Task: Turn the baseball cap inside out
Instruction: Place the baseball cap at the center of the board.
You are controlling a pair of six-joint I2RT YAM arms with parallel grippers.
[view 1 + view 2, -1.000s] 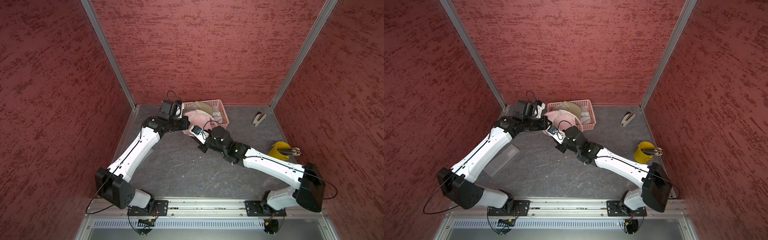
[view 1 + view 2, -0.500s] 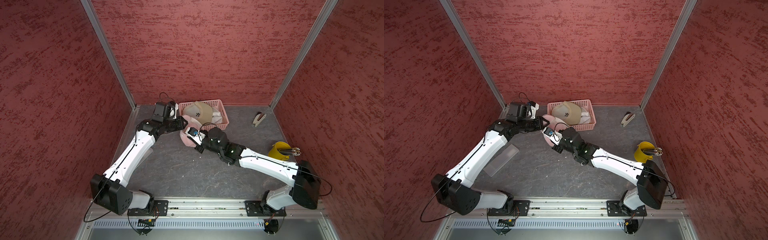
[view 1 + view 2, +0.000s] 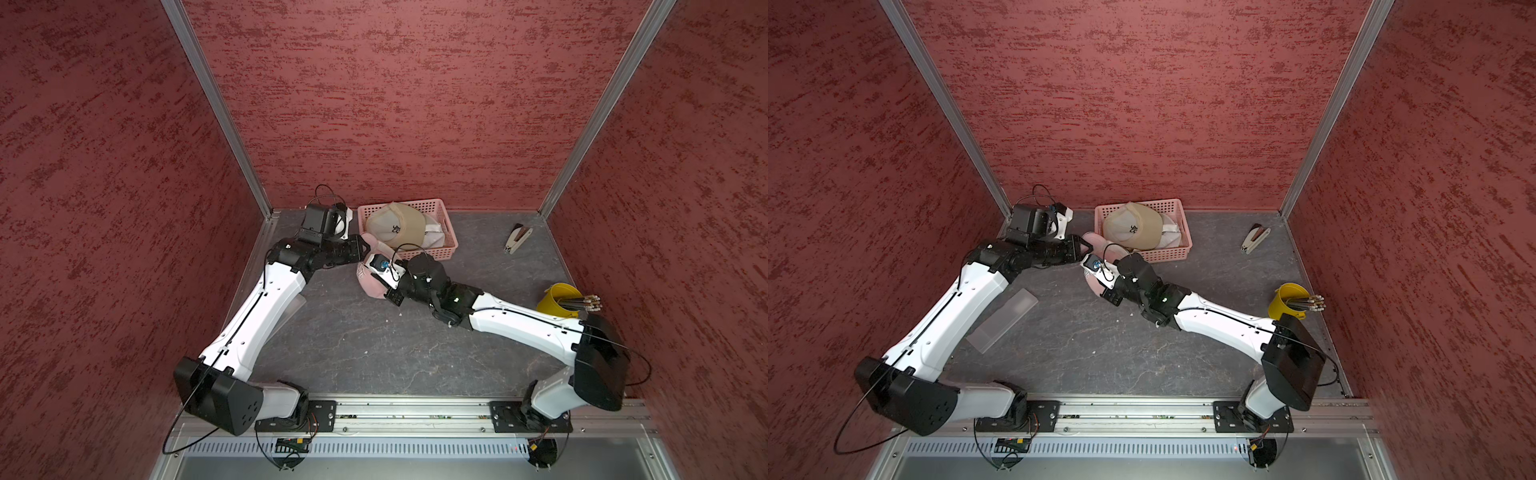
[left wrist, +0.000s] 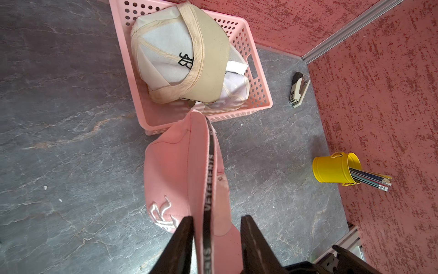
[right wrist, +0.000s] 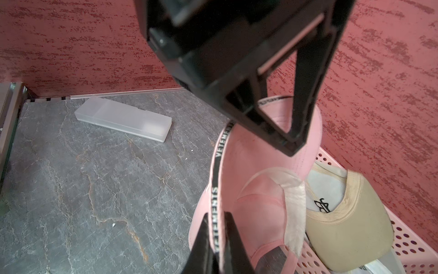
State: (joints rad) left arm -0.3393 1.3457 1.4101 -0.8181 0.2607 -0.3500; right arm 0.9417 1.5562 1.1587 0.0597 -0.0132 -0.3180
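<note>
Between the parted fingers of the left hand (image 4: 215,219) runs the rim of the pink fabric baseball cap (image 4: 173,170), edged by its black lettered sweatband (image 4: 208,189). That hand is released: one finger lies against the band and the other stands clear of it, so we judge it grips nothing. The right hand (image 5: 216,214) is clenched on the same band further round the rim, and it alone holds the cap. The crown sags away from the right hand's fingertips, with the pale seam tape (image 5: 294,201) of the lining showing in the open mouth. We cannot tell whether the crown rests on the grey marbled surface (image 4: 71,118). Just beyond the left hand's fingertips, past the cap, stands the pink perforated plastic basket (image 4: 258,90), which holds a beige-and-white cap (image 4: 203,47).

We expect the cap to be light and soft. The crown panels should fold and dent at a touch, and only the peak and the stiffened front behind the white embroidered logo (image 4: 163,211) should resist. Cloth will not slip much between the pads, but a thin single layer can pull free under tension. The sweatband is the firmest edge, so we would pinch it with one hand and let the other push the crown's top through the mouth. The risk is dragging the whole cap rather than inverting it.
</note>
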